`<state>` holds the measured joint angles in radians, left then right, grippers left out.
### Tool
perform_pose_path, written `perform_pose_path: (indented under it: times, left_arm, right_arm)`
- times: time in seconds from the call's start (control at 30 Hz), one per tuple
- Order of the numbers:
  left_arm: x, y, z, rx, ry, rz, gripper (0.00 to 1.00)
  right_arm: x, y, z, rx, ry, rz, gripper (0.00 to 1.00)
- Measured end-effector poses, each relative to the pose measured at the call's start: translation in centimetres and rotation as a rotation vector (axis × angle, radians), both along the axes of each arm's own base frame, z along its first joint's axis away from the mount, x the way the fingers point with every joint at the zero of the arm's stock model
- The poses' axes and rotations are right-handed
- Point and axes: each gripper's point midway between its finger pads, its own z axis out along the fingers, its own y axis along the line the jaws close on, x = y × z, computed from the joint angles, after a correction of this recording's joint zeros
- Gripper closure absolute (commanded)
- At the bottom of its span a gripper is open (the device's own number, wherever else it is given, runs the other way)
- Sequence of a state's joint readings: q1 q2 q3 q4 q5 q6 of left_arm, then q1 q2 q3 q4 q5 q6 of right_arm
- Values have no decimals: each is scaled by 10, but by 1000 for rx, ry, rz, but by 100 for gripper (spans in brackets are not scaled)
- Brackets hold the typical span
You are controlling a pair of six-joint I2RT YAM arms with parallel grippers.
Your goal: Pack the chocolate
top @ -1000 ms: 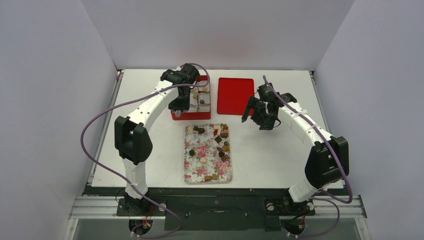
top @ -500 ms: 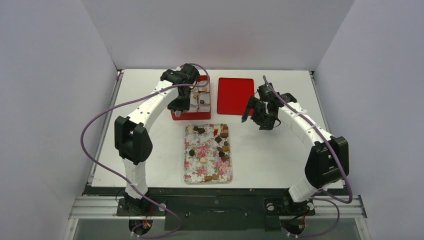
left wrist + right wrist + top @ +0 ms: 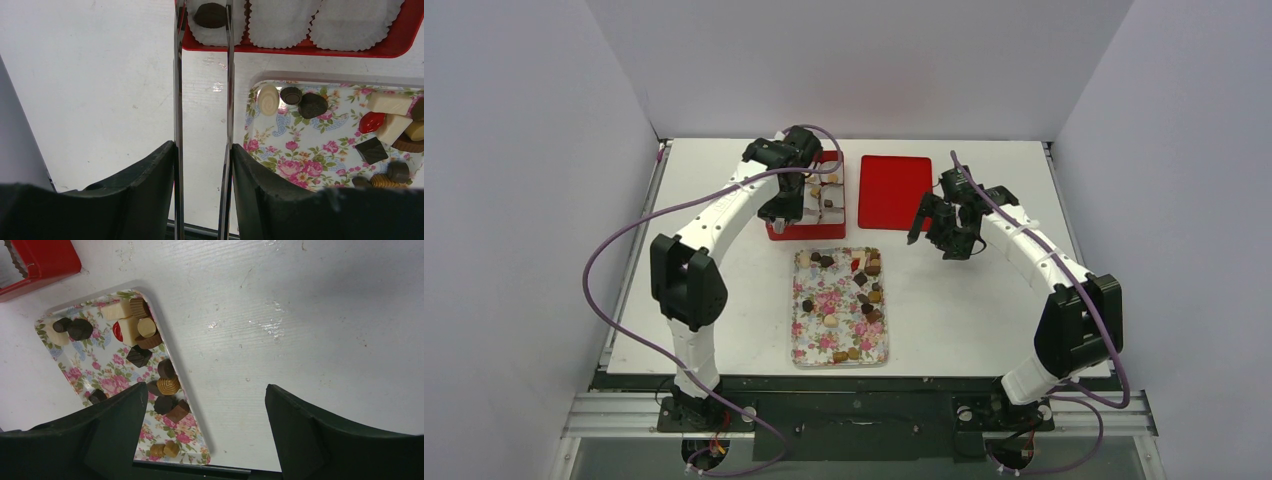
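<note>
Chocolate pieces (image 3: 867, 290) in dark brown, tan, cream and red lie scattered on a floral tray (image 3: 816, 320). My left gripper (image 3: 786, 205) hangs over the near left corner of a red box (image 3: 807, 232). In the left wrist view its two long metal blades (image 3: 229, 60) stand apart either side of a dark chocolate (image 3: 210, 15) that rests in a white paper cup (image 3: 212, 35). A gap shows on the chocolate's left side. My right gripper (image 3: 939, 228) hovers open and empty over the bare table to the right of the tray (image 3: 107, 375), with the tray's chocolates (image 3: 168, 385) by its left finger.
A flat red lid (image 3: 895, 190) lies to the right of the red box. Two more paper cups (image 3: 282, 20) in the box's near row hold nothing. White walls close in the table on three sides.
The left blades have spread slightly wider around the dark chocolate in the cup. Both arms stay almost where they were.
</note>
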<state>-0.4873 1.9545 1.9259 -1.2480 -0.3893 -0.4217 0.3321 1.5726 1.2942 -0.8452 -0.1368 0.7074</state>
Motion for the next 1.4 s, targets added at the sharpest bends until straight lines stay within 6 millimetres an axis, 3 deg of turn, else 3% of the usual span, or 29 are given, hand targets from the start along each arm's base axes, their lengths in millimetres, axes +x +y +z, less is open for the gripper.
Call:
perform_pose_path:
  times: [0.33,0.6,0.77,0.87,1.1,1.23,1.4]
  left_arm:
    - [-3,-1,13,-15,-28,-7,60]
    - [-23,-15,48,-64,-94,-56,60]
    - [-54,-45,66,-123,-121,-141,60]
    - [-79,-65,66,-155,-107,-202,60]
    - [-143,-97,35,-181,6,-313,60]
    - [-170,-113,17,-194,55,-353,60]
    - [-193,-135,12,-232,77,-406,60]
  right_arm:
    - [-1,-1,12,11,-35,-1,17]
    - [-1,-1,16,14,-46,-1,17]
    - [-1,-1,20,13,-62,-3,17]
    - [-3,-3,26,14,-81,-7,17]
    - [-15,-11,35,13,-118,-28,17]
    - [-26,-18,34,3,-125,-51,18]
    - [-33,-24,36,-1,-142,-75,18]
